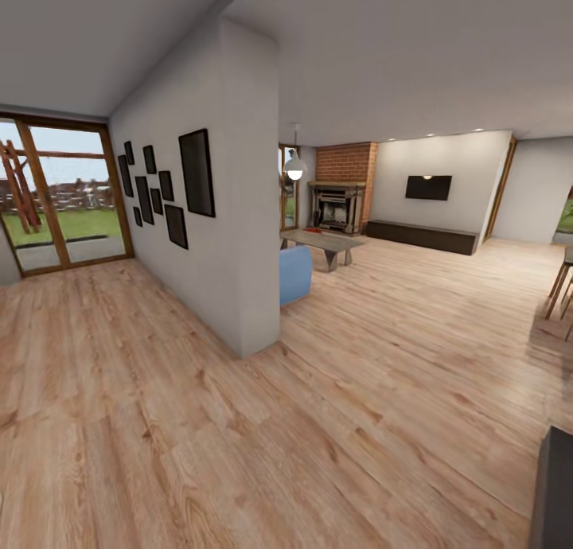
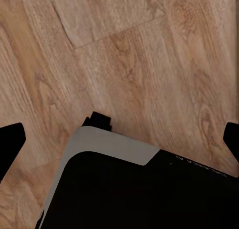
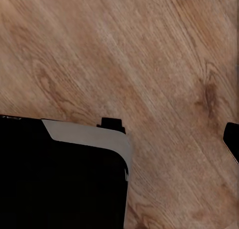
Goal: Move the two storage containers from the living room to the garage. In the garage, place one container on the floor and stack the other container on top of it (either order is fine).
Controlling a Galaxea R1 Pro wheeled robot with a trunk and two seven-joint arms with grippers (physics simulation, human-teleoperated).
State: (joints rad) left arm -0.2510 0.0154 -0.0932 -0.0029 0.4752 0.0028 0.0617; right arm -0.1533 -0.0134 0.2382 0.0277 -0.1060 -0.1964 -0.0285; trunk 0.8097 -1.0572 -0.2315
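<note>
Heads up: that white wall corner (image 1: pixel 253 310) juts out between you and the living room (image 1: pixel 414 215), so I'd say cutting left too tight is the likeliest way to clip the base. Something orange-red, likely a bin, shows at the far side of the coffee table; the other may be hidden further in. Your head camera gives the fireplace (image 1: pixel 341 203) and TV (image 1: pixel 428 187). Both wrist cameras look down: plank floor (image 2: pixel 149 64) under each hand, base edge (image 3: pixel 89 137) close below. Left hand (image 2: pixel 119 144) fingertips spread wide, grasping nothing; the right hand, can't tell.
</note>
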